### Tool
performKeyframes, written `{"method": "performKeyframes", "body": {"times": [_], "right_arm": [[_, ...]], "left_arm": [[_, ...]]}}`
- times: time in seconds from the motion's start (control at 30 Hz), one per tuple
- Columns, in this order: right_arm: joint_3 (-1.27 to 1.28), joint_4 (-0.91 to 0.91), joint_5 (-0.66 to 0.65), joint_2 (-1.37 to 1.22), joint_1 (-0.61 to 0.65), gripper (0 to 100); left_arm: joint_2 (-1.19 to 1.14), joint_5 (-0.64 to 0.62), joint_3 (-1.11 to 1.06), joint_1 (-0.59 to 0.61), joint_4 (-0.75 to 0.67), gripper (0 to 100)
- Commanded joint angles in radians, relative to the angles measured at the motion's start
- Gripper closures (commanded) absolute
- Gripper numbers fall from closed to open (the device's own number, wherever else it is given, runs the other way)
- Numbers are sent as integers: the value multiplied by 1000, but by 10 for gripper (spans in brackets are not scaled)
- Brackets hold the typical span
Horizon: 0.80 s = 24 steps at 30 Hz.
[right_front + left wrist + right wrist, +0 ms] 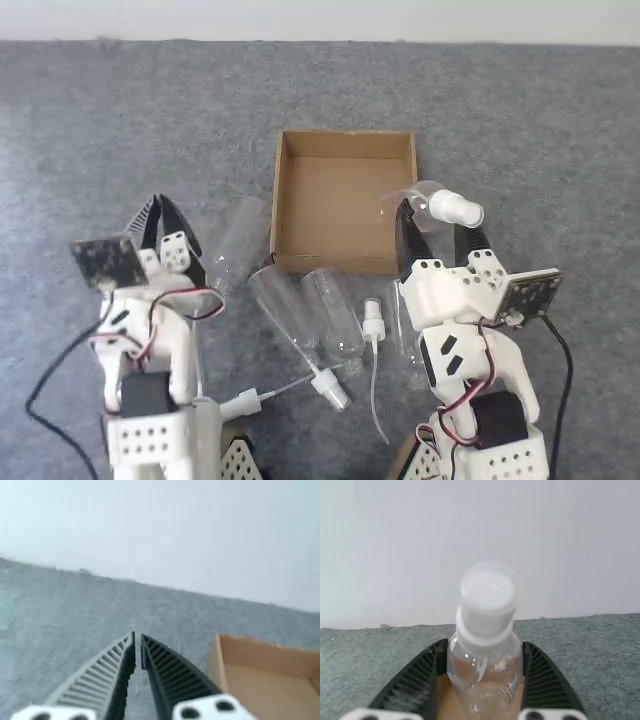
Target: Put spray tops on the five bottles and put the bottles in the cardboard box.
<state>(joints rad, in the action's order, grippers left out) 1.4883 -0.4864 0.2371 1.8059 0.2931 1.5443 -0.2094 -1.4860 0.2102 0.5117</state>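
Between the jaws of the right gripper [484, 646], which are closed on its upper body, sits a clear plastic bottle [485, 680] with its spray top [487, 597] fitted. The cardboard box [345, 140] lies just below and beside this gripper. The left gripper [138, 637] is nearly shut and empty. Uncapped bottles [335, 310] lie on the bench [560, 120] between the two arms. The bottle is probably light, thin-walled and slippery, so the stiffer shoulder should be the safest place to hold it.

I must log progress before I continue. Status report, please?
Left pincer shut, holding nothing. Right pincer shut on capped bottle, raised near cardboard box edge. Loose bottles lie in front of box.
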Motion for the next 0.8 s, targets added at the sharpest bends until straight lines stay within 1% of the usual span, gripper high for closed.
{"method": "performKeyframes", "body": {"times": [0.0, 0.07, 0.17, 0.3, 0.43, 0.6, 0.67, 0.77], "right_arm": [[-17, -2, -15, 5, -4, 919], [-17, 1, -15, 5, -2, 919], [-29, 7, -20, 5, -2, 919], [-75, -2, -61, 4, -2, 919], [-109, -2, -64, 4, -1, 917], [-187, -2, -63, 1, 1, 919], [-230, -2, -64, -22, 27, 919], [-310, -2, -66, -128, 74, 919]], "left_arm": [[233, -8, -8, -5, 114, 985], [292, -6, -28, -2, 137, 985], [275, -6, -36, 3, 135, 985], [278, -3, -61, 3, 133, 985], [278, 38, -76, 3, 114, 984], [278, 41, -79, 5, 114, 984], [278, 43, -79, 5, 114, 984], [278, 43, -81, 5, 114, 984]]}}
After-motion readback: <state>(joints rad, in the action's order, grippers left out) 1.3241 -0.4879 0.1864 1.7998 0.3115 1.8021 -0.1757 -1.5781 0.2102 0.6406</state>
